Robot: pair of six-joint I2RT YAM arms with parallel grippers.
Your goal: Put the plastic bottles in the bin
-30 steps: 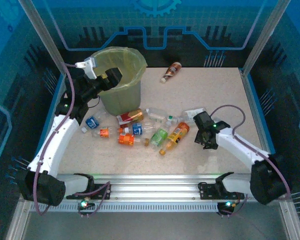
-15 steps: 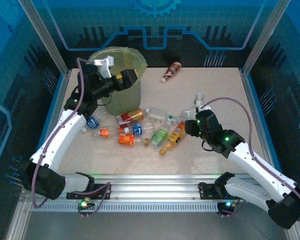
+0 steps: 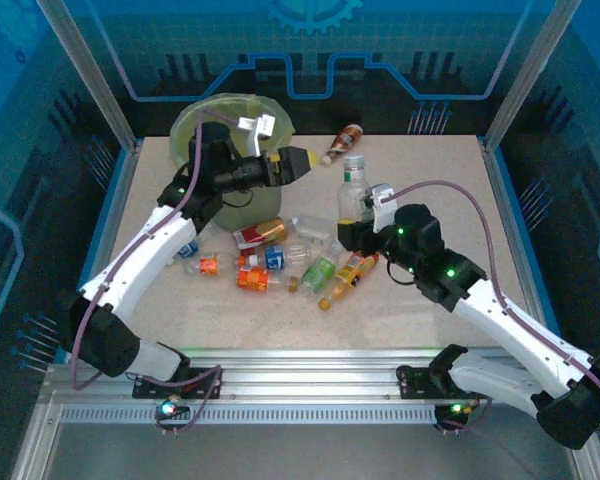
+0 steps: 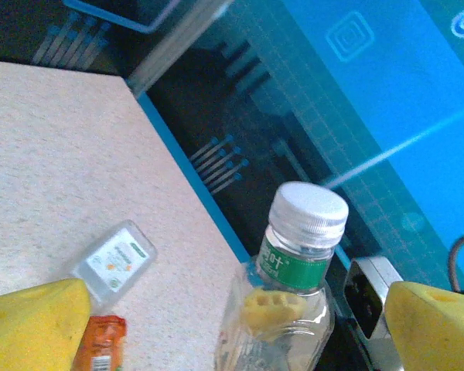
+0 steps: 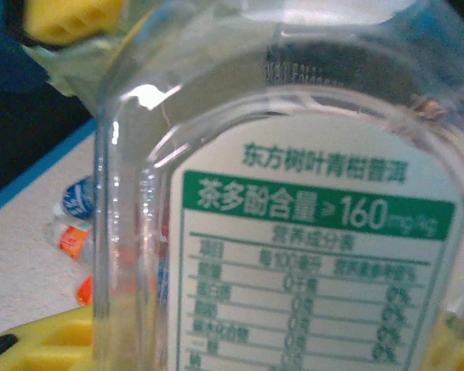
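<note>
We see the right fingers [image 3: 348, 234] closed partway around the lower body of a clear green-labelled bottle [image 3: 353, 185]. They hold it upright above the table [image 3: 430, 180], white cap on top. A second ago these fingers were low at the right end of the bottle pile. Since then the arm has lifted and carried the bottle left, toward the bin [image 3: 194, 123], though the bottle is not yet over the rim. In the right wrist view the bottle's label is pressed close to the lens, with a yellow pad at each lower corner against its sides.

The left fingers [image 3: 296, 158] are spread as wide as they go and hold nothing. Earlier they hung over the bin's open top. The arm has since swung across the top of the bin, and the fingers now stick out past its right side, pointing at the held bottle. In the left wrist view that bottle stands between the two yellow tips but beyond them, and we cannot tell whether they touch it.

The pile of bottles [image 3: 280, 255] lies on the table just in front of the bin, as it did before. A brown-labelled bottle [image 3: 342, 143] lies alone near the far edge, unmoved.
</note>
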